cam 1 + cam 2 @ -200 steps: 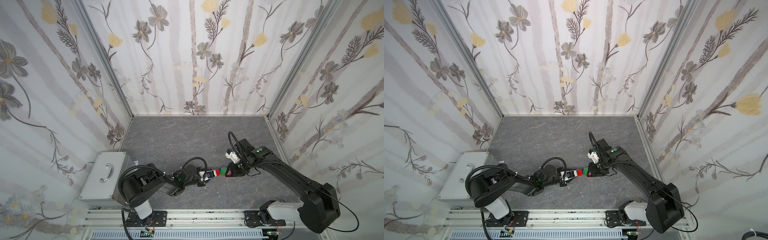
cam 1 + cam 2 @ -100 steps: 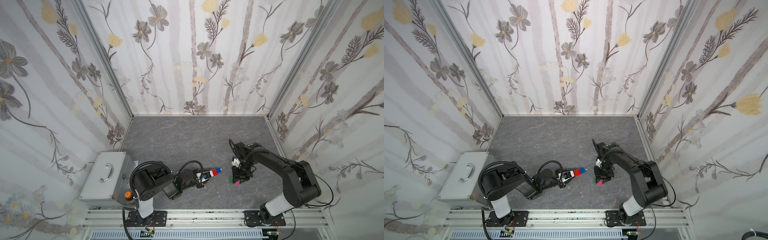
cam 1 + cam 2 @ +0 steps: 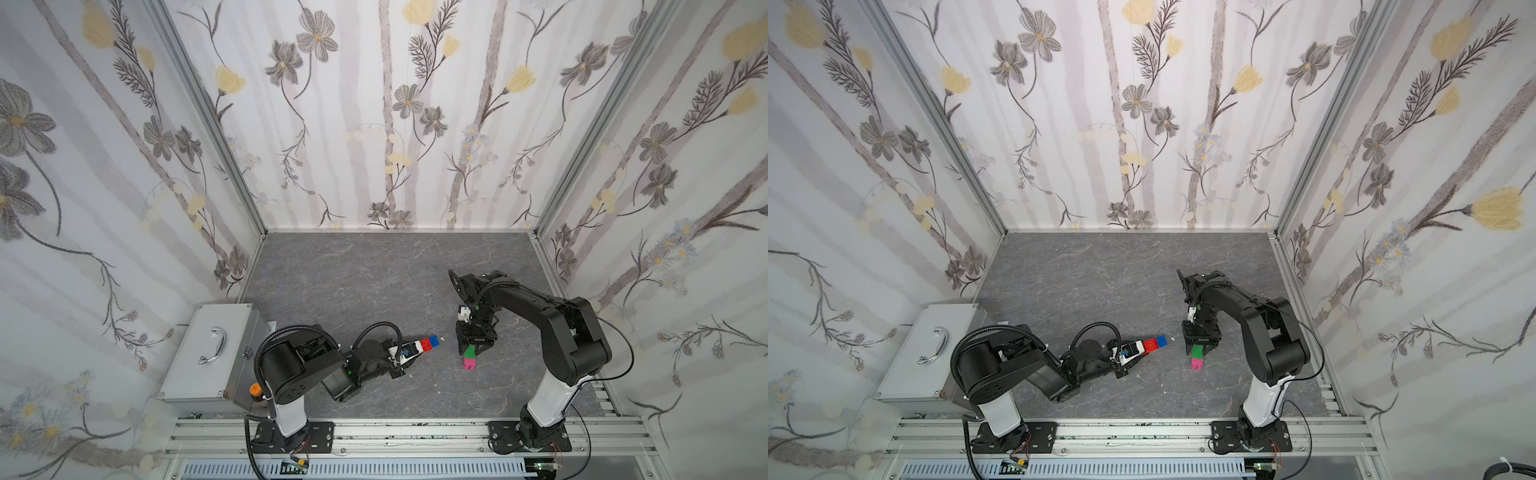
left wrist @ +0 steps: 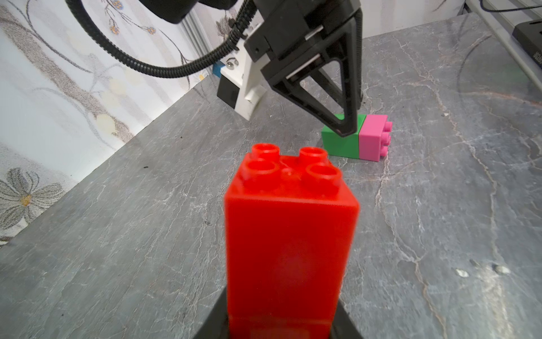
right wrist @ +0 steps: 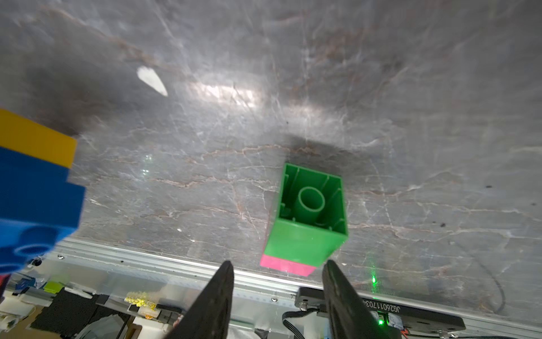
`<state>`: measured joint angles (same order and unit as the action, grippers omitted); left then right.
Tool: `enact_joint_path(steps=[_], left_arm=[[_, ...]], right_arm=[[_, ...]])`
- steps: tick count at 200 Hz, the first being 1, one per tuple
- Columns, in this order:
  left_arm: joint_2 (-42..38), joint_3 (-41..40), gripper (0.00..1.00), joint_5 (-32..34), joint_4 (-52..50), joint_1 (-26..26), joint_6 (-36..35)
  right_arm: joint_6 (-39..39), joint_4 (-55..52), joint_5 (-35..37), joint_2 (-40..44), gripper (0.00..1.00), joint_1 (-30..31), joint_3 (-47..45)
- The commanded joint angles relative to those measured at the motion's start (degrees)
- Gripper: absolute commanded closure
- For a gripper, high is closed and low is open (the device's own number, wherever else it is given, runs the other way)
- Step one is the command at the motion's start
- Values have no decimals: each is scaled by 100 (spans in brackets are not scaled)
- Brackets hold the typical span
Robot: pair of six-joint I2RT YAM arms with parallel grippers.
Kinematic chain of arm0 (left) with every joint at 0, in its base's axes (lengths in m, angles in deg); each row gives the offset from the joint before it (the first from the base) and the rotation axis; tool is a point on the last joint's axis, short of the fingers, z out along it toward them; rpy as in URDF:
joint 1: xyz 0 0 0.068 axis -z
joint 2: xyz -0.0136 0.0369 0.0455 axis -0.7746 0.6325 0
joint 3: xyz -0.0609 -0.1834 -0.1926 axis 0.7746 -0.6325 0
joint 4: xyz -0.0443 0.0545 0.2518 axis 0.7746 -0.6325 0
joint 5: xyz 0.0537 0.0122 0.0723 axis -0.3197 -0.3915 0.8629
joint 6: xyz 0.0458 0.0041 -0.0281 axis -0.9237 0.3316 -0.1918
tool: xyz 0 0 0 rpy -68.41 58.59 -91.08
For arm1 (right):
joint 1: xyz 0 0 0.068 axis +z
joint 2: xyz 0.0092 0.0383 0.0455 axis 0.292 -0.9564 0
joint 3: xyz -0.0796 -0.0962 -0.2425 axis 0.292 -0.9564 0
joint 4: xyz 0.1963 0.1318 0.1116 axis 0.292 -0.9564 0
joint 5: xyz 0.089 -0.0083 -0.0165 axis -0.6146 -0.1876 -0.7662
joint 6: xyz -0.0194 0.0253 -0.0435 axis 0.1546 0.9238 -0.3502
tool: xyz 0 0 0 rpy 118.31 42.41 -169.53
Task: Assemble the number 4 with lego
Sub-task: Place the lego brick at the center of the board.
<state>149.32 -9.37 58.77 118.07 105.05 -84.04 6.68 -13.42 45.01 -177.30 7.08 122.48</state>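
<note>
1. Judging by the layout, the number 4 was not yet assembled. The joined green and pink studded plastic bricks [image 4: 356, 138] lay on their side on the grey marbled tabletop [image 3: 353, 282]. They were well apart from the red studded plastic brick [image 4: 290, 234] clenched in the left gripper [image 3: 417, 347].
2. The right gripper [image 3: 473, 348] was poised over the green end, its jaws released and nothing grasped. Whether a fingertip touched the brick could not be told.
3. A skewed pickup could be expected if the jaws were closed off-centre: the lying pair might be pushed, spun on the smooth top, or split at its seam.
4. A failed press-fit could be caused by misaligned studs at joining, and the red stack might be levered out of the left jaws.
5. A blue plastic brick [image 3: 434, 340] beyond the red one was shown in both top views, and a yellow plastic brick [image 5: 32, 141] only by the right wrist view. Both were hidden in the left wrist view.
6. The green brick's hollow underside was revealed by the right wrist view alone, and the pink studs by the left wrist view.
</note>
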Motion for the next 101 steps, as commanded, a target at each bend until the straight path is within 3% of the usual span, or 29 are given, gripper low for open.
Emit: enact_joint_path(steps=[1,30,60,101], left_arm=[[-26,-61,82,269,302,-8,108],[25,-33,82,224,355,-16,288],[146,-10,79,128,435,-7,540],[268,-14,75,-62,256,-14,649]], right_arm=[[255,337,374,250,45,8,41],[916,1629,761,1458,42,57,-761],[1321,2918,-12,2481,35,404,-2129],[2213,3931,582,3130,29,1056,-3146]])
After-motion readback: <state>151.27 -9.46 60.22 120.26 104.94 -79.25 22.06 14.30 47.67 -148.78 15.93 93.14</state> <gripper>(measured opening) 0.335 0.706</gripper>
